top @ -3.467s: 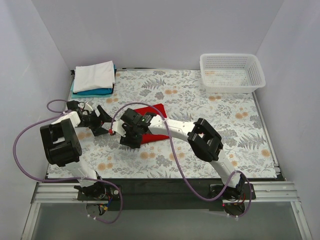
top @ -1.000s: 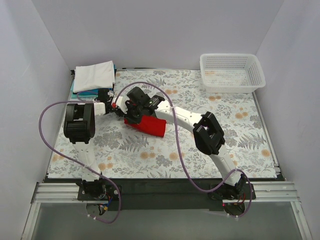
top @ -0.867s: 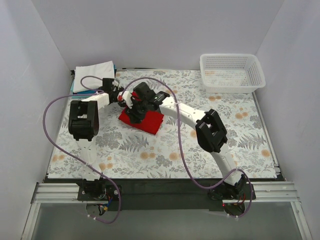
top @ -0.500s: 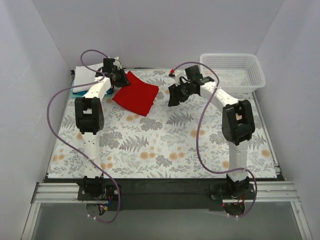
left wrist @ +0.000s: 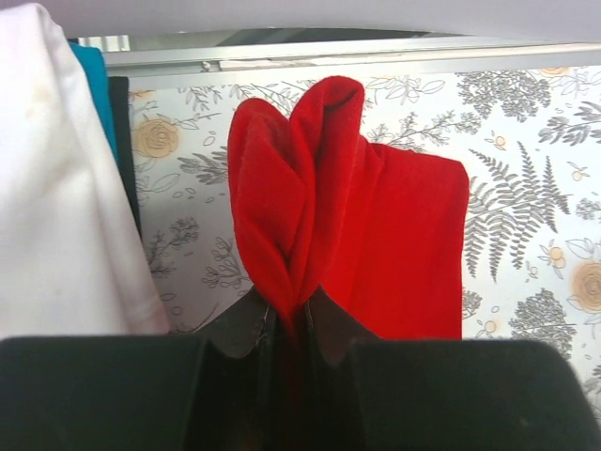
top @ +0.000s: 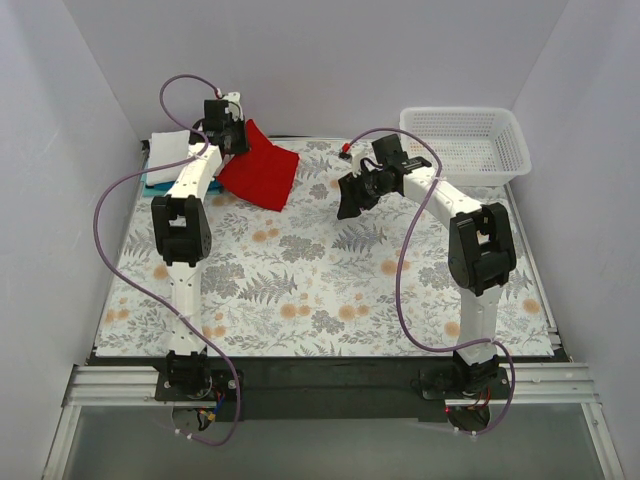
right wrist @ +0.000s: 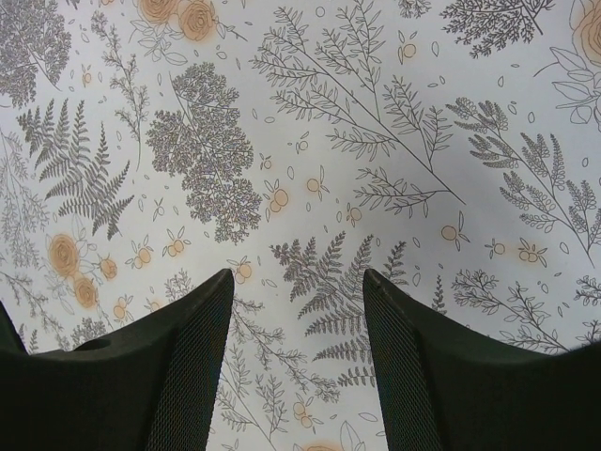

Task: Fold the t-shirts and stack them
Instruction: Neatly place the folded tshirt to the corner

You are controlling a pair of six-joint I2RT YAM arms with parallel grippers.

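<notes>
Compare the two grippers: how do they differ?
The left gripper is shut on the red t-shirt; the right gripper is open and empty. The left gripper is by the folded stack at far left, the right gripper over bare table nearer the basket. Neither touches the table.

Bright, even, diffuse light fills the overhead view; the pale walls (top: 300, 70) carry no hard glare, and the arms throw only soft, faint shadows on the desk (top: 330, 280). The walls lean outward toward the edges, a mild wide-angle effect. In the left wrist view the red t-shirt (left wrist: 394, 244) is strongly saturated with dark-shaded folds, the white t-shirt (left wrist: 56, 207) is nearly washed out, and the left claw (left wrist: 289, 308) is a blurred black mass. The right wrist view shows the desk print crisp; the right claw (right wrist: 296, 282) is dark and slightly soft
</notes>
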